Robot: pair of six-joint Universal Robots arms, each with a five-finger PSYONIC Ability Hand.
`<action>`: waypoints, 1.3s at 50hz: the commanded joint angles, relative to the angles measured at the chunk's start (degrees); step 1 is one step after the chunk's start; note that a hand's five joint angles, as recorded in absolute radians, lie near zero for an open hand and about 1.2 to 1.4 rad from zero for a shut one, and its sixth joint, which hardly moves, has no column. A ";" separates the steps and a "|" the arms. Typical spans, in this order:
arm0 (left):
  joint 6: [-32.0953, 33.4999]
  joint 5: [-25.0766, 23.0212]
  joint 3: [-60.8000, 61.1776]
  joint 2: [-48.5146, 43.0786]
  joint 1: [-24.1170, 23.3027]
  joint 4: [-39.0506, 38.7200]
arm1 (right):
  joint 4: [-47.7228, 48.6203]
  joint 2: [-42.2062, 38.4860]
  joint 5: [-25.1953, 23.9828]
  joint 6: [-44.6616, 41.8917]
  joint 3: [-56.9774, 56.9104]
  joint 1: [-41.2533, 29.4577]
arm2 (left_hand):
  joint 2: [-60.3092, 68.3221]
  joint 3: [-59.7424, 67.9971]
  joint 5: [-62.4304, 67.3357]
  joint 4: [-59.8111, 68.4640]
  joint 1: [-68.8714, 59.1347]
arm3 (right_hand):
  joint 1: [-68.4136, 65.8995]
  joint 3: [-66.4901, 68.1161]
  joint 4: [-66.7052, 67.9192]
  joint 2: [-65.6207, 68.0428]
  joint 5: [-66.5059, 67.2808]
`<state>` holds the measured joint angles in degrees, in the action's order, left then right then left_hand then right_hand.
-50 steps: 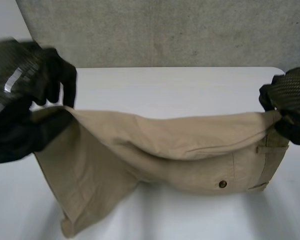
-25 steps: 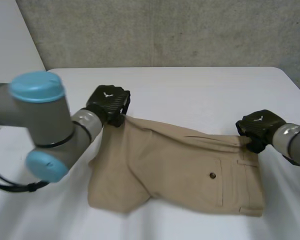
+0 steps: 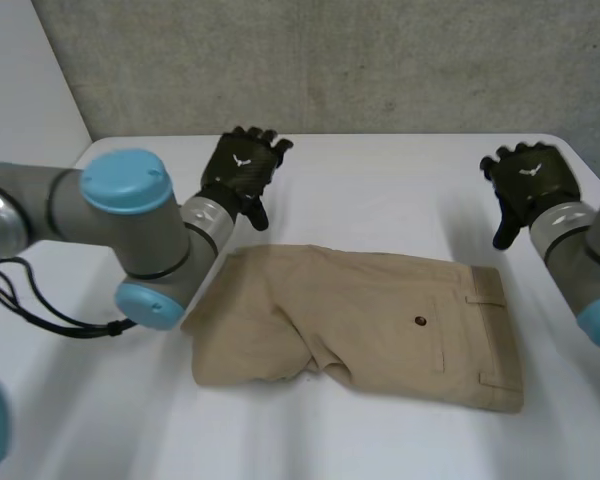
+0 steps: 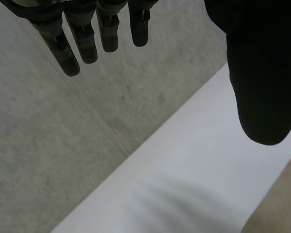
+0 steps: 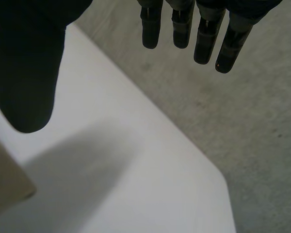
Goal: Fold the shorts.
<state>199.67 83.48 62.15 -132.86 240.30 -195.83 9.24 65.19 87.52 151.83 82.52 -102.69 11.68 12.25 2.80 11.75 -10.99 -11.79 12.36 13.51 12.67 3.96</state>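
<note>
The shorts (image 3: pixel 370 320) lie folded on the table (image 3: pixel 380 180). The left hand (image 3: pixel 242 172) and right hand (image 3: pixel 528 180) hover beyond them, fingers wide, holding nothing.

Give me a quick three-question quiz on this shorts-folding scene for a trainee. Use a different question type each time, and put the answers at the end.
1. True or false: the robot's left hand is pinching the tan fabric shorts.
2. Multiple choice: the right hand is A) shut on the waistband, B) open and clear of the shorts, over the white table, C) pressing flat on a leg.
3. Fill in: the small dark button on the shorts lies nearer the ____ hand.
Key: 1 false; 2 B; 3 right.
</note>
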 commanded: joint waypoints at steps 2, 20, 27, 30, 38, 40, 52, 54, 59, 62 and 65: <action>-0.69 -0.07 20.45 19.46 -0.10 2.47 | -7.82 12.05 -4.73 2.24 11.43 0.65 | -0.97 -1.54 -2.08 -1.04 0.28 | 1.79 -2.36 -3.51 -2.67 -3.96; -6.13 7.49 43.23 27.92 0.07 2.82 | -1.95 20.86 -13.61 2.59 39.56 6.36 | 1.23 0.65 0.11 1.16 -1.92 | -21.50 20.94 19.78 20.62 19.33; -7.54 7.49 42.71 27.92 0.69 2.65 | 2.44 19.72 -13.96 1.98 42.37 7.86 | 0.89 0.31 -0.23 0.82 -1.58 | -29.56 28.99 27.84 28.68 27.38; -7.54 7.49 42.70 27.92 0.60 2.65 | 4.98 18.40 -13.87 1.80 42.64 7.86 | 0.72 0.15 -0.40 0.65 -1.41 | -49.96 49.39 48.24 49.08 47.79; -7.54 7.58 43.23 26.69 0.60 2.73 | 7.81 18.39 -13.35 -0.83 40.80 9.44 | -0.12 -0.69 -1.24 -0.19 -0.57 | -68.21 67.64 66.49 67.33 66.04; -7.54 7.58 43.14 26.69 0.69 2.73 | 7.20 19.18 -13.35 -2.58 39.92 10.75 | -0.29 -0.86 -1.40 -0.36 -0.40 | -68.21 67.64 66.49 67.33 66.04; -7.54 7.67 44.02 30.64 2.97 3.61 | -13.88 19.98 -13.70 -20.25 28.07 19.20 | -0.80 -1.37 -1.91 -0.86 0.10 | -68.21 67.64 66.49 67.33 66.04; -7.54 7.58 44.90 31.25 3.41 3.53 | -15.30 19.98 -13.35 -20.61 26.39 18.76 | -0.96 -1.54 -2.08 -1.03 0.27 | -68.21 67.64 66.49 67.33 66.04; -7.54 7.40 45.78 31.52 4.29 3.53 | -17.32 20.86 -13.26 -20.26 21.21 14.37 | -1.30 -1.87 -2.41 -1.37 0.61 | -68.21 67.64 66.49 67.33 66.04; -7.54 7.31 45.69 31.52 4.82 3.53 | -18.20 21.56 -12.99 -19.99 16.72 8.49 | -1.30 -1.87 -2.41 -1.37 0.61 | -68.21 67.64 66.49 67.33 66.04; -7.54 7.23 45.69 31.61 4.74 3.44 | -18.47 20.77 -12.12 -19.64 12.07 1.90 | -1.30 -1.87 -2.41 -1.37 0.61 | -68.21 67.64 66.49 67.33 66.04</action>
<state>192.13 90.87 107.78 -101.25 244.75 -192.28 -8.78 86.30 74.38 131.22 102.11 -90.13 11.69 12.25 2.80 11.75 -11.00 -55.65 67.58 68.24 67.66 53.55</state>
